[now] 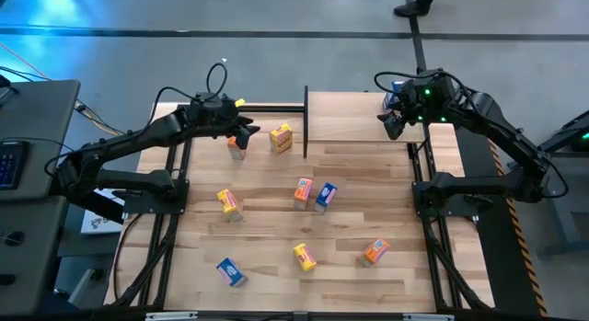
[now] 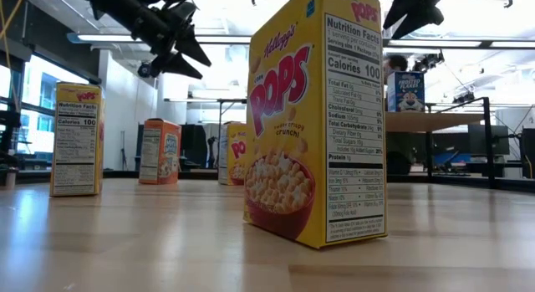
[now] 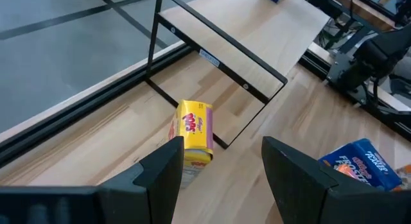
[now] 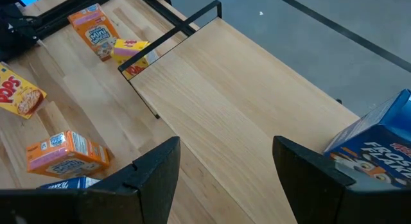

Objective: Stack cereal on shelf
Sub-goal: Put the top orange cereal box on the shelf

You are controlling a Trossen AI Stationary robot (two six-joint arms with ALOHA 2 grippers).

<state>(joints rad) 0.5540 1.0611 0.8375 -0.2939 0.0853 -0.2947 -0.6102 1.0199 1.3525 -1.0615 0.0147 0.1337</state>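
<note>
The shelf (image 1: pixel 359 119) stands at the table's far side, right of centre. One blue cereal box (image 2: pixel 405 91) stands upright on its right end and also shows in the right wrist view (image 4: pixel 379 140). My right gripper (image 4: pixel 225 153) is open and empty above the shelf, next to that box and higher than it (image 2: pixel 414 7). My left gripper (image 3: pixel 221 153) is open and empty above the table's far left (image 1: pixel 247 133). A yellow box (image 3: pixel 194 131) lies ahead of its fingers. An orange box (image 1: pixel 236 148) stands just below it on the table.
Several more boxes are spread over the tabletop: yellow (image 1: pixel 227 201), orange (image 1: pixel 303 190), blue (image 1: pixel 325 196), yellow (image 1: pixel 305 257), orange (image 1: pixel 375 252), blue (image 1: pixel 231 271). The shelf's black post frame (image 1: pixel 305 120) stands at its left end. Most of the shelf board is bare.
</note>
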